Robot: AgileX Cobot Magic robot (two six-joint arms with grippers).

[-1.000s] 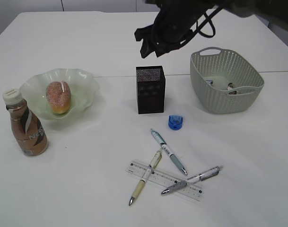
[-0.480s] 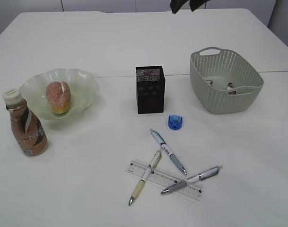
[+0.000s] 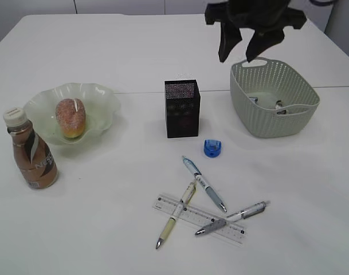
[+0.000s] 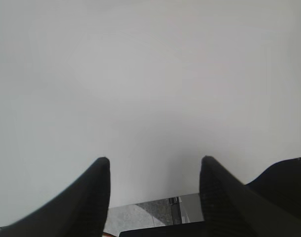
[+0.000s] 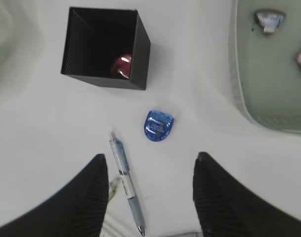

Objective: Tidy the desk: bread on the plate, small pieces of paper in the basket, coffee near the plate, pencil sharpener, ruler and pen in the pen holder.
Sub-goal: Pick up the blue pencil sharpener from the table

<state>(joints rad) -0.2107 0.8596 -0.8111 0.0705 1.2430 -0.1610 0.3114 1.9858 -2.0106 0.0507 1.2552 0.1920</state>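
My right gripper (image 3: 237,57) hangs open and empty high above the table, by the left rear rim of the basket (image 3: 303,106). In the right wrist view its fingers (image 5: 98,170) frame the blue pencil sharpener (image 5: 158,126) and a pen (image 5: 125,182) far below. The black mesh pen holder (image 3: 182,107) stands mid-table with a small red thing (image 5: 121,65) inside. Two pens (image 3: 204,183) lie across a clear ruler (image 3: 220,222) at the front, a third just behind it. Bread (image 3: 70,117) sits on the plate (image 3: 102,97), with the coffee (image 3: 32,152) beside it. My left gripper (image 4: 155,160) is open over bare white tabletop.
The basket (image 5: 235,74) holds small pieces of paper (image 3: 279,106) on its floor. A seam in the tabletop (image 3: 140,91) runs across behind the plate and pen holder. The left arm is outside the exterior view.
The right arm swung from behind the pen holder up out of the picture, then came back in on the right above the basket's rim. Nothing on the table has moved.
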